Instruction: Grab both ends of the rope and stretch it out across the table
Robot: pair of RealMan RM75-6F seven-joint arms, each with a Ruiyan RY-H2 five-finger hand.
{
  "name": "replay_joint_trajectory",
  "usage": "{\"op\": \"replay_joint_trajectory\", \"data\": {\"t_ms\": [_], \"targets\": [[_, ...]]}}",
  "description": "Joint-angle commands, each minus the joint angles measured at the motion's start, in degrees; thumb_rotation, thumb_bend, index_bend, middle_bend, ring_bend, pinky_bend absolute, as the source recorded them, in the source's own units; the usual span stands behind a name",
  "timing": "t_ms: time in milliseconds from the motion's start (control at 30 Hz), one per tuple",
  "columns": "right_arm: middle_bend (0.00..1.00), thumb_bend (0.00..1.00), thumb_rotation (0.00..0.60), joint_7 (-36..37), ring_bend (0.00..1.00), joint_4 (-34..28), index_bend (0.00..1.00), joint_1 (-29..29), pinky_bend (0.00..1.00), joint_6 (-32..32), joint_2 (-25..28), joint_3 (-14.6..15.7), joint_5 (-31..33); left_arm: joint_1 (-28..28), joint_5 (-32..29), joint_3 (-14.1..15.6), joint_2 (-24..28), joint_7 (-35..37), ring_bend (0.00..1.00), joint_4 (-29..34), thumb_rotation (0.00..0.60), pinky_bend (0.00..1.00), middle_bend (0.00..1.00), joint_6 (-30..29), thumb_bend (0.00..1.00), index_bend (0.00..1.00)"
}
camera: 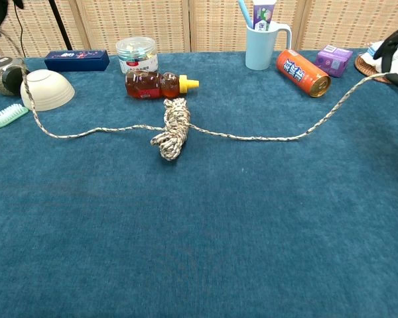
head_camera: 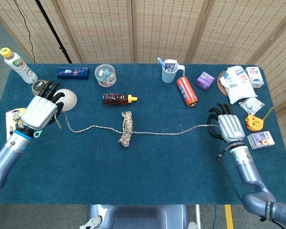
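The rope (head_camera: 133,130) lies slack across the middle of the blue table (head_camera: 143,176), its two strands sagging in loose curves to either side of a coiled bundle (camera: 172,129) that rests just near of the honey bottle (head_camera: 118,98). At the left, the left hand (head_camera: 40,111) has its fingers curled around the rope's left end, holding it above the cloth beside the white bowl (head_camera: 66,98); the green brush (camera: 5,116) lies near that hand. At the right, the right hand (head_camera: 226,128) grips the other end with its fingers closed, near of the orange can (head_camera: 186,90). In the chest view the right strand rises off the table toward the dark fingers (camera: 397,41) at the frame's right edge. Along the far side stand a blue cup (head_camera: 169,72), a clear round jar (head_camera: 105,75), a dark blue box (head_camera: 73,72) and a purple box (head_camera: 205,80).
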State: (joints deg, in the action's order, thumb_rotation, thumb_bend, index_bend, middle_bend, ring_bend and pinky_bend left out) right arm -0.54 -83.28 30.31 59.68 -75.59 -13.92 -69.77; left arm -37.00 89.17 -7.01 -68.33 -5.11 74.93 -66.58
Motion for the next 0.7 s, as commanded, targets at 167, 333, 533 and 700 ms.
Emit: {"op": "replay_joint_trajectory", "data": {"t_ms": [167,333,533,700], "targets": [[0.25,0.54,0.600,-0.1,0.09,0.1,0.61,2.2,0.00,-1.7,-2.5,0.0,-0.3,-3.8,0.6,-0.6,-3.9,-1.8,0.03,1.1,0.600,0.00,0.31,3.3,0.42,0.87],[0.25,0.54,0.600,-0.2,0.09,1.4,0.60,3.7,0.00,-3.2,-4.5,0.0,0.2,-6.0,0.0,-0.9,-6.5,-3.2,0.03,0.8,0.600,0.00,0.31,5.9,0.42,0.87],[0.18,0.54,0.600,-1.2,0.05,3.2,0.47,4.7,0.00,-5.1,-6.0,0.6,1.5,-8.1,-1.2,-1.1,-9.7,-5.1,0.03,0.1,0.600,0.00,0.29,8.5,0.42,0.74],[0.04,0.54,0.600,-2.9,0.00,3.7,0.18,5.0,0.00,-6.2,-6.2,1.2,3.2,-9.3,-3.7,-1.4,-11.1,-7.8,0.00,1.0,0.600,0.00,0.07,11.4,0.36,0.34]]}}
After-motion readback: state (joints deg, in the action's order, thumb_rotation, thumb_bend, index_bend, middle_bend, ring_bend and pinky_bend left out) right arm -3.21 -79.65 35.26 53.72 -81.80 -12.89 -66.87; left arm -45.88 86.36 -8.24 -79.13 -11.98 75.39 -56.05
